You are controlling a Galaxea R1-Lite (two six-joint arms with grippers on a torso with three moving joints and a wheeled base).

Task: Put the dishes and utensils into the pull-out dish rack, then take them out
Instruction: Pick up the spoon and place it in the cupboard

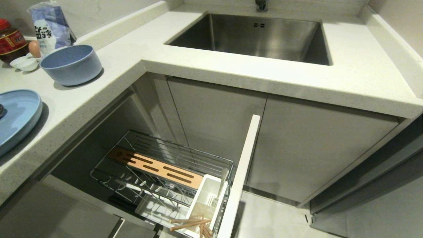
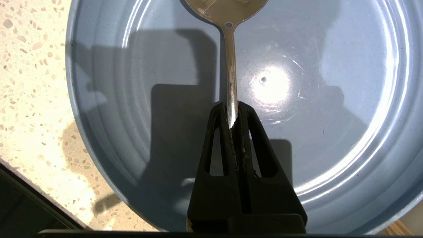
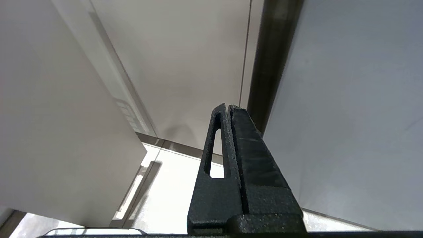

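A speckled white kitchen counter (image 1: 109, 76) is wrapping around a steel sink (image 1: 257, 36). At far left, the left gripper (image 2: 232, 114) is pinching a silver metal spoon (image 2: 230, 66) above the oval light-blue plate (image 1: 16, 115). Lower centre, the chrome wire pull-out dish rack (image 1: 158, 178) is sitting open, holding wooden chopsticks (image 1: 190, 224). The right gripper (image 3: 228, 110) is hanging with fingers pressed together.

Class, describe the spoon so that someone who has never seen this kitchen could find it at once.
Start at the L-shaped white counter and go to its left arm. There lies a light-blue oval plate, and over it the left gripper is shut on the spoon. It is a silver metal utensil, long-handled.
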